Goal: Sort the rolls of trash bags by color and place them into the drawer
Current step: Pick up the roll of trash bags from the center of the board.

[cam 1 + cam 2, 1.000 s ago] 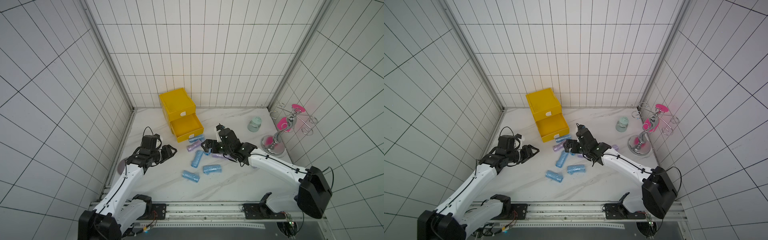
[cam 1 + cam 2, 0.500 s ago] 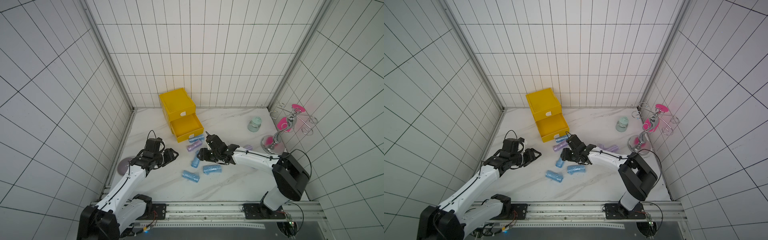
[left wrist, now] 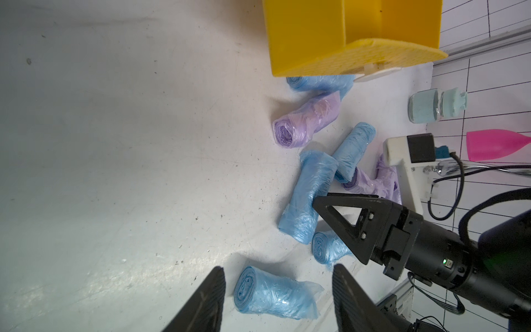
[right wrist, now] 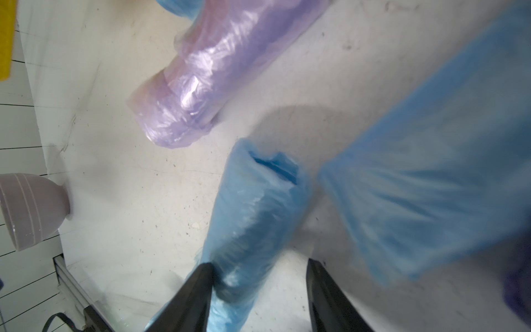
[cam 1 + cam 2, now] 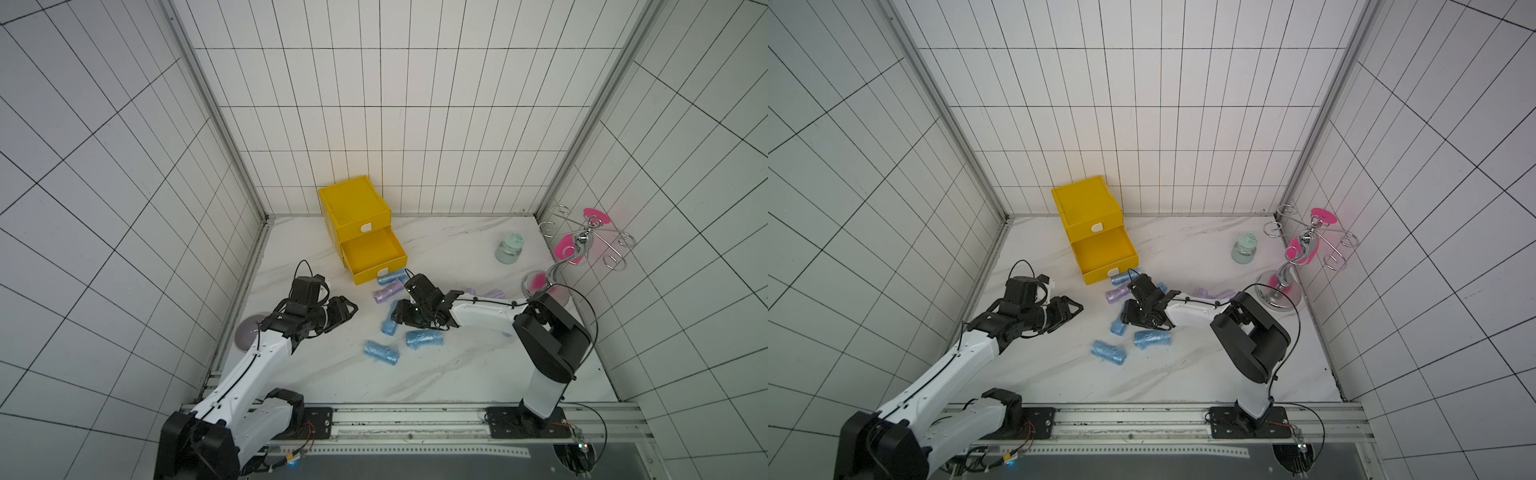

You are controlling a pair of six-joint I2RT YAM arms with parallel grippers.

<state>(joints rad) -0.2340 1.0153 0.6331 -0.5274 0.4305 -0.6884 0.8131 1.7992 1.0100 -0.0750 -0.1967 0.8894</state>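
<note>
The right gripper (image 4: 258, 266) lay low over the middle of the surface (image 5: 436, 374), its jaws astride a light blue roll (image 4: 250, 215). One finger (image 4: 198, 287) touched the roll's side and a gap showed at the other, so the jaws stood parted, not clamped. The left gripper (image 5: 351, 309) hovered nearer the left edge, pointing toward the rolls, its jaws fairly wide and holding nothing. Just beside the right gripper, toward the front edge, a second blue roll (image 5: 424, 338) and a third blue roll (image 5: 381, 352) lay on their sides. On the gripper's far side lay a lilac roll (image 5: 388, 296). Behind the right arm, more lilac rolls (image 5: 494, 294) lay together, with a fourth blue roll (image 3: 355, 146) resting beside them. A fifth blue roll (image 5: 392, 277) lay against the front wall of the open drawer (image 5: 374, 274). This was the lower drawer of a yellow cabinet (image 5: 355, 208) at the far edge, and it stood pulled out with only its bare yellow floor in view; the upper drawer (image 5: 365, 226) was shut. Toward the far right corner stood a pale green jar (image 5: 509, 249), upright and capped, its glass showing a pale fill. A chrome stand (image 5: 582, 245) with pink cups stood at the right edge. A lilac bowl (image 5: 249, 332) sat at the left edge, and its contents could not be made out.
</note>
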